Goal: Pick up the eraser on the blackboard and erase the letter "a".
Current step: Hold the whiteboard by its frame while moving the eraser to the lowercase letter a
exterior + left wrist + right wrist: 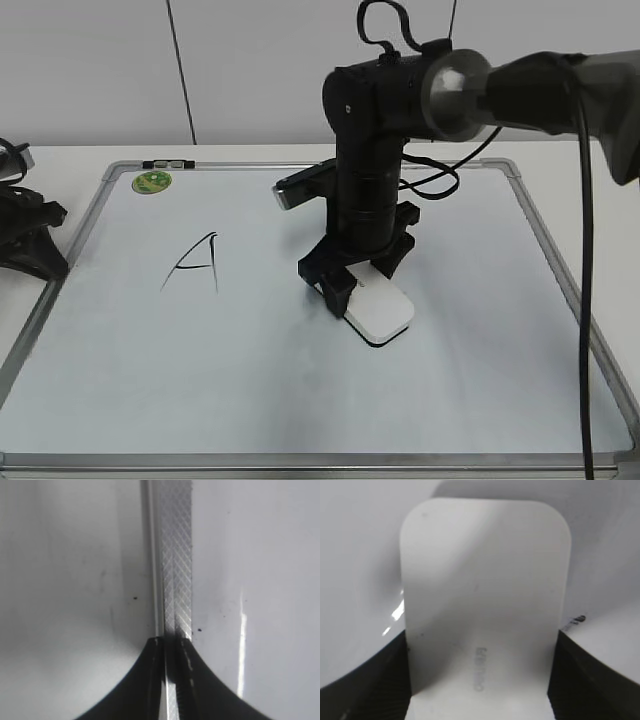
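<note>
The white eraser point(380, 310) lies flat on the blackboard point(250, 380), a white board with a silver frame, right of its middle. My right gripper point(362, 287) is shut on the eraser's far end. In the right wrist view the eraser point(485, 580) fills the frame with a black finger pressed against each side of it point(480, 680). The lowercase letter "a" is not in view. A small black mark point(577, 619) shows by the eraser's right edge. My left gripper point(35, 240) sits at the board's left edge, shut point(172, 647) over the metal frame point(175, 555).
A tall capital "A" point(195, 263) is drawn left of the middle of the board. A round green sticker point(152, 182) sits in the far left corner, with a small dark clip point(168, 163) on the far frame. The right arm's cable point(585, 300) hangs over the board's right edge.
</note>
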